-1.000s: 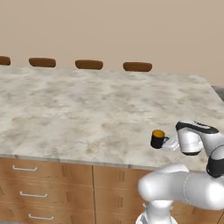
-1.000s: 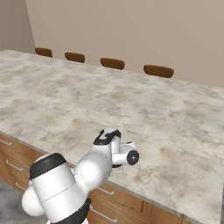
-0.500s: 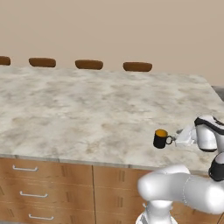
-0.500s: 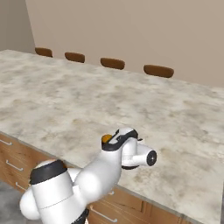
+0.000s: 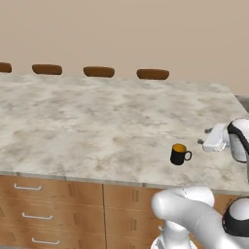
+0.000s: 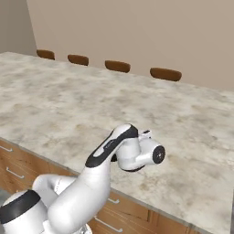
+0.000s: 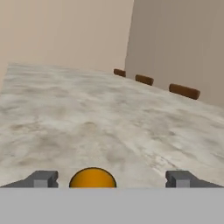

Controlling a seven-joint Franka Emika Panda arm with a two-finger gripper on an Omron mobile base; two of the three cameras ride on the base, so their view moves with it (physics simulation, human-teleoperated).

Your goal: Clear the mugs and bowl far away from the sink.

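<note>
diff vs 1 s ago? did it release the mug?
Yes. A second ago the gripper was at the black mug; it has let go and backed off to the right in the left base view, jaws open and apart from the mug. The mug stays upright near the counter front edge, roughly where it was.

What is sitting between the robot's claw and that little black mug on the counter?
Nothing. In the left base view only bare marble counter separates the gripper from the black mug. The hand view shows the mug's orange inside between the open fingertips.

No readable text, label, brand or number anywhere — plain surfaces only
</note>
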